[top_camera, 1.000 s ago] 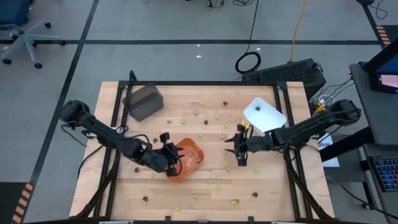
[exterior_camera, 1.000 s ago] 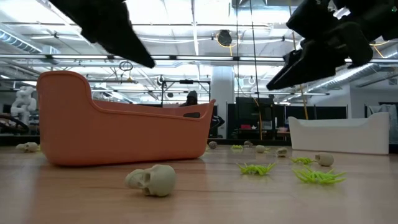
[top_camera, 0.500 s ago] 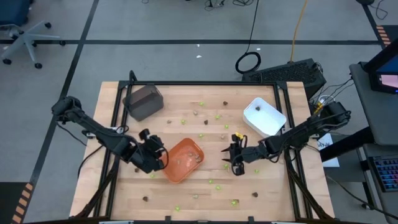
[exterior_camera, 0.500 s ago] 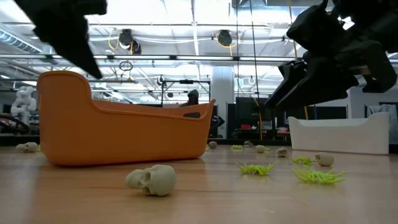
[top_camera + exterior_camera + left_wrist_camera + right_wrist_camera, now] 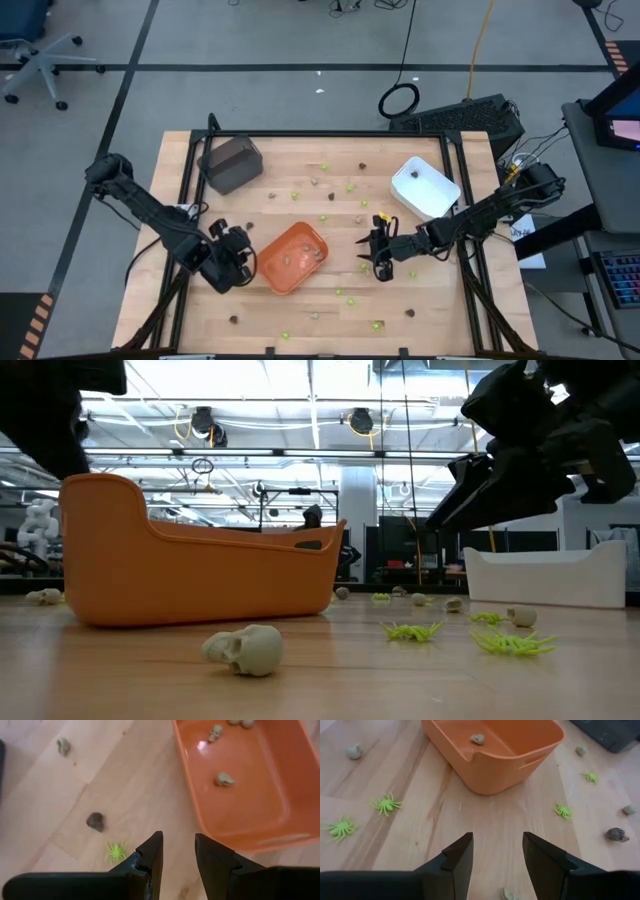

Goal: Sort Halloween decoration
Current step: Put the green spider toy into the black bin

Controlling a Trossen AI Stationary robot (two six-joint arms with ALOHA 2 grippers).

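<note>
Left hand (image 5: pixel 236 262), fingers spread and empty, hovers beside the orange tray (image 5: pixel 291 256); spiders (image 5: pixel 385 805) scattered around.

Middle tray (image 5: pixel 290 257) lies between left gripper (image 5: pixel 237 257) and right gripper (image 5: pixel 376 252); decoration pieces (image 5: pixel 337 291) scattered across the table (image 5: pixel 440 300).

three trays on the bench (image 5: pixel 200 310): one orange tray (image 5: pixel 292 257), one white tray (image 5: pixel 425 186), one dark grey tray (image 5: pixel 231 163). two arms. tiny decoration pieces too many to count
</note>
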